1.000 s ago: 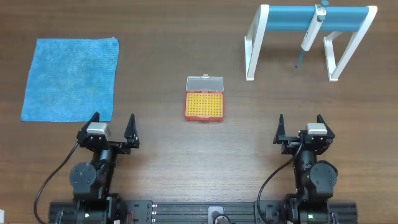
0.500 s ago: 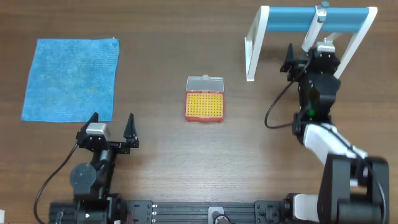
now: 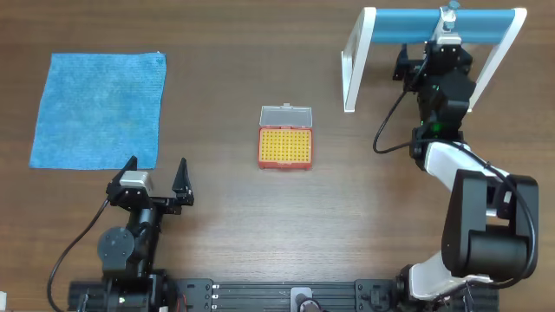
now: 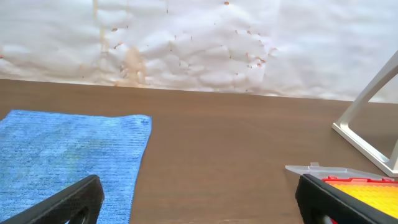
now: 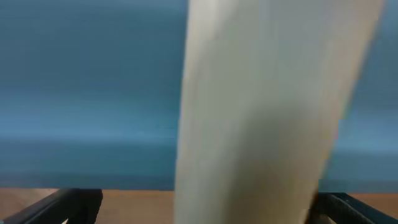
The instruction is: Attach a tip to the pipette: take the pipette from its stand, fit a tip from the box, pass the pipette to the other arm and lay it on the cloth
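The white pipette [image 3: 448, 14] hangs from the blue bar of the white stand [image 3: 408, 26] at the back right. My right gripper [image 3: 435, 62] is up at the stand, open, its fingers on either side of the pipette's pale body [image 5: 267, 112], which is very close with the blue bar behind it. The tip box [image 3: 284, 147], red with yellow tips and its clear lid open, sits mid-table; its corner [image 4: 360, 186] is seen in the left wrist view. The blue cloth [image 3: 98, 110] lies at the back left. My left gripper [image 3: 156, 178] is open near the front left and holds nothing.
The stand's white legs [image 3: 349, 78] reach down to the table on both sides of my right gripper. Bare brown tabletop lies between the cloth [image 4: 62, 155], the tip box and the stand. A white wall [image 4: 199, 43] runs behind the table.
My right arm has gone from its rest near the front right up to the stand and closed in on the hanging pipette. The left arm has not moved.
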